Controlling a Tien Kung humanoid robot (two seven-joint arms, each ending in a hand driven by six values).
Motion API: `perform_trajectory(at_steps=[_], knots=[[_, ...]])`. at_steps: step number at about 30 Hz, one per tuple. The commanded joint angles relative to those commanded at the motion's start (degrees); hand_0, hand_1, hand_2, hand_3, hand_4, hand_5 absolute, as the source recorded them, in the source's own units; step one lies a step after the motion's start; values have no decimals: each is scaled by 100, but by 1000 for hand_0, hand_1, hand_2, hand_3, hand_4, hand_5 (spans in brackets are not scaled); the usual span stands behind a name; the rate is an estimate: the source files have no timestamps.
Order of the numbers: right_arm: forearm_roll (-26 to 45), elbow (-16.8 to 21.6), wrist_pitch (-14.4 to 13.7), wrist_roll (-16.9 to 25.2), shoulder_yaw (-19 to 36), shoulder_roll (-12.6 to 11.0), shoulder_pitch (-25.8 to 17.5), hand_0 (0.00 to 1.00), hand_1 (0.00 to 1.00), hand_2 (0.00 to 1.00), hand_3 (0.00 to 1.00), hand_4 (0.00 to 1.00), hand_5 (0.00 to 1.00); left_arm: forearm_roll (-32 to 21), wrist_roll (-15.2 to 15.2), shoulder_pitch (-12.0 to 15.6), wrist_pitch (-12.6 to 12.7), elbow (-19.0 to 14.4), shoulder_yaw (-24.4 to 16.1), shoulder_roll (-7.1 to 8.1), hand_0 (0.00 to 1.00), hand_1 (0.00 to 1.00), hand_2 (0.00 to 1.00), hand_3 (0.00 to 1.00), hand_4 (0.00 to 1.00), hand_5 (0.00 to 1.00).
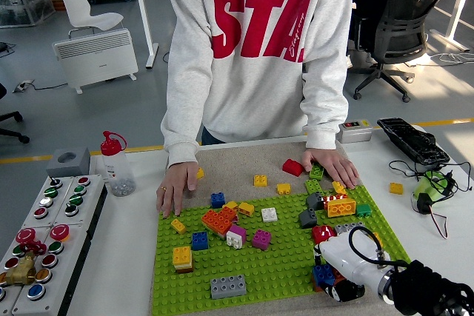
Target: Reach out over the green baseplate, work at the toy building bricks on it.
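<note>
**Right hand low over the plate's near right corner**

Head view: The green baseplate [274,257] lies on the white table [126,242], its far edge meeting a beige mat [237,164]. Bricks are scattered over it, likely so each can be reached singly: an orange block [218,220] near the middle, a blue brick [199,240] and a yellow brick [181,257] toward the left, a grey brick [227,286] by the near edge, a magenta brick [260,239] and a white brick [268,214] between them.

The robot's right hand [342,268] comes in from the lower right corner and sits low over the plate's near right part, where a red brick [321,233] and a blue piece [321,274] lie right against it. Its white shell hides the fingers, so whether it holds anything cannot be told. It seems placed there to work at that small cluster. The left hand is out of view.

A person stands at the far side. One hand [175,189] lies flat on the plate's far left corner, the other [332,166] rests on the mat by a red piece [292,167]; both appear to steady the plate and mat.

A button box [44,234] and a bottle [116,164] stand well clear at the left.
</note>
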Motion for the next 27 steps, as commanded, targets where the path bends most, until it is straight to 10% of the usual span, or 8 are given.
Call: perform_trajectory(at_steps=[27], knots=[[-104,61,65,-108,33,9,3,135,317,717,736,812,300,-29,-6,-2,-3,0,26,2,689,699,686,624,358,998]])
